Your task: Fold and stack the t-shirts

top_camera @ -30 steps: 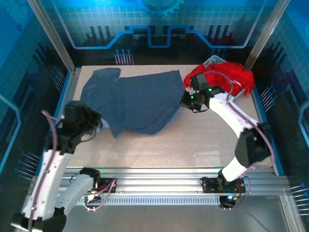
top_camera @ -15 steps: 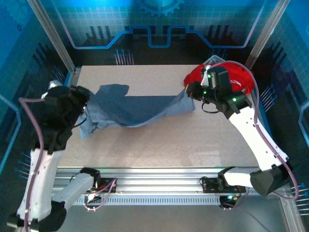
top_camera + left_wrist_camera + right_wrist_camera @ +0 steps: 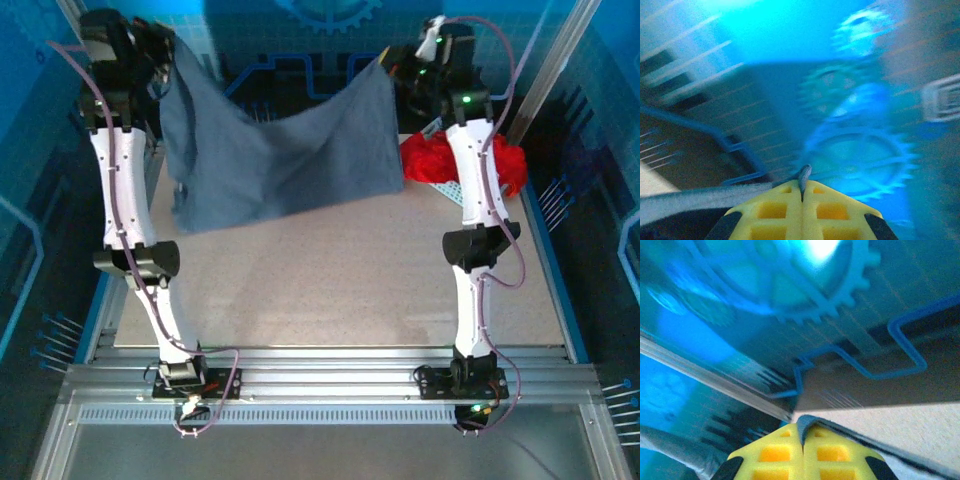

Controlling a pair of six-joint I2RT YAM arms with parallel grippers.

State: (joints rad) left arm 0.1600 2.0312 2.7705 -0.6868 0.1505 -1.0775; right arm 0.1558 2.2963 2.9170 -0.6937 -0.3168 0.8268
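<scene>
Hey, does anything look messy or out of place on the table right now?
The blue t-shirt hangs lopsided between the left end effector and right end effector, sagging in the middle, its left side drooping lower. The red t-shirts sit crumpled at the table's right rear.

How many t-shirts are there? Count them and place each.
2. The slate-blue t-shirt hangs stretched between the left gripper and right gripper above the table. The red t-shirt lies bunched far right; more may hide in that heap.

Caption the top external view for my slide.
Left end effector and right end effector hold the slate-blue t-shirt stretched above the table; red t-shirt heaped far right.
</scene>
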